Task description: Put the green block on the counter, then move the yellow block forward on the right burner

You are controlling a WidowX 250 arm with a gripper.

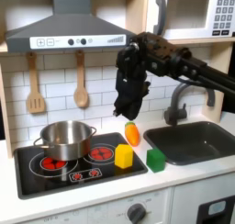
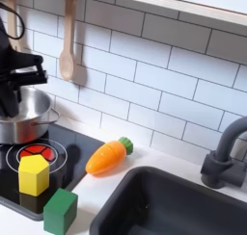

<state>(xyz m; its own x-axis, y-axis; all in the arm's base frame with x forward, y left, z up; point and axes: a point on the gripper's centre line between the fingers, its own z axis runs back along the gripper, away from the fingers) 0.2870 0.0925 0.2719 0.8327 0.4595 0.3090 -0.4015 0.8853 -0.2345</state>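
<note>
Beside the sink (image 1: 197, 140), carrot (image 1: 133, 133), pot (image 1: 65, 139), pincer (image 1: 126, 106) raised, grip unclear

Both exterior views are evenly and brightly lit from above, at low resolution with soft detail throughout. The pot (image 1: 65, 139) carries bright glare along its rim and wall. Short, soft shadows fall beside the yellow block (image 2: 34, 174) and the green block (image 2: 60, 211). No edge distortion is evident.

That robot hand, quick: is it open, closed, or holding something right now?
Hand: raised above the stovetop with nothing visibly in it; whether it is open or closed cannot be told.
</note>
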